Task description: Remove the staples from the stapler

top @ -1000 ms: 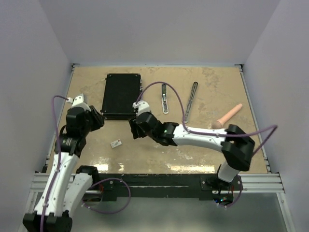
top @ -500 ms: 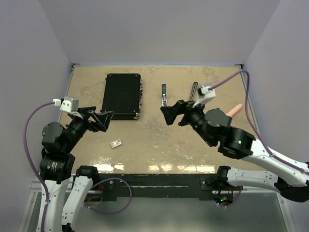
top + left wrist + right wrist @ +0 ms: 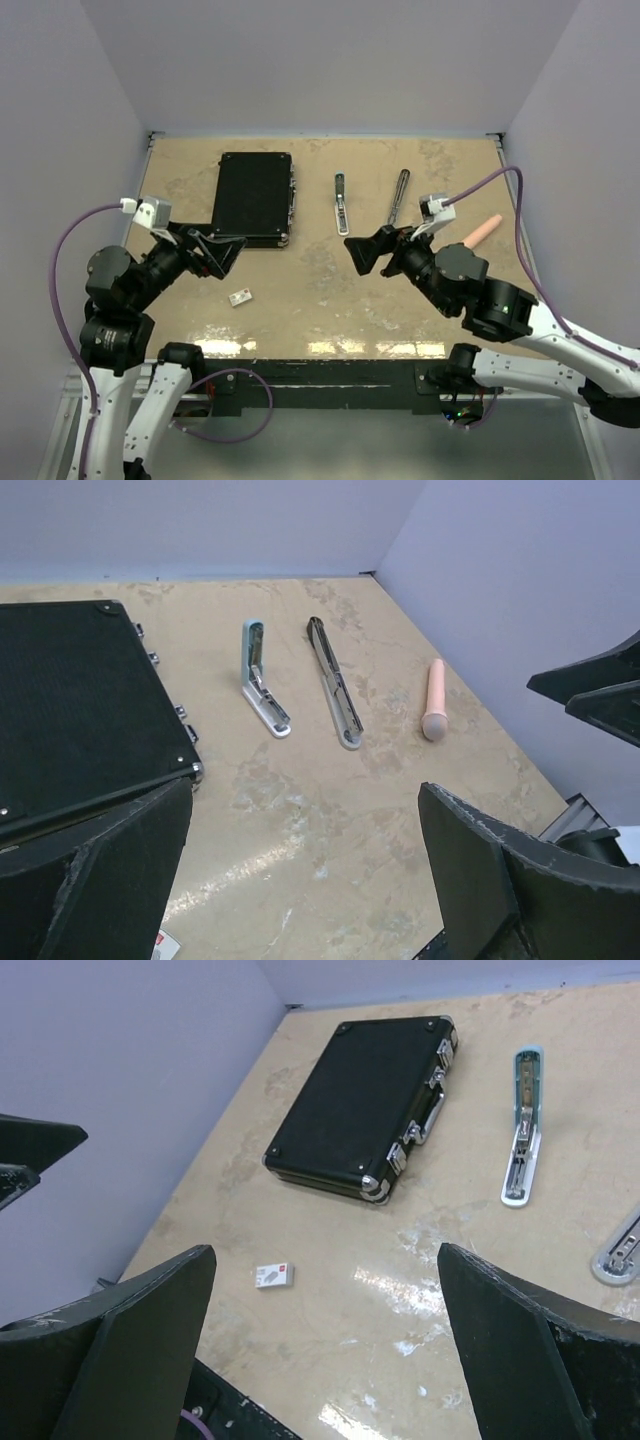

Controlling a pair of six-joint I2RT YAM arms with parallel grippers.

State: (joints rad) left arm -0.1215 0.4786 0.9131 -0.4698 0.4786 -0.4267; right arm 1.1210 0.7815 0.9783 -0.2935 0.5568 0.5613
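Observation:
Two staplers lie open on the tan table: a short one (image 3: pixel 341 204) (image 3: pixel 262 679) (image 3: pixel 522 1125) and a longer one (image 3: pixel 398 197) (image 3: pixel 334 682) (image 3: pixel 620 1250) to its right. No loose staples can be made out in any view. My left gripper (image 3: pixel 220 251) (image 3: pixel 305 870) hovers open and empty above the table, near the black case's front left corner. My right gripper (image 3: pixel 367 250) (image 3: pixel 325 1345) is open and empty too, raised in front of the staplers.
A flat black case (image 3: pixel 252 198) (image 3: pixel 80 710) (image 3: pixel 365 1100) lies at the back left. A small white tile (image 3: pixel 240 297) (image 3: pixel 274 1276) sits in front of it. A pink cylinder (image 3: pixel 478 232) (image 3: pixel 434 700) rests at the right. Walls enclose the table.
Both grippers have opened wide. The right arm swung back from beside the black case to the right and rose; the left arm also lifted and drew back.

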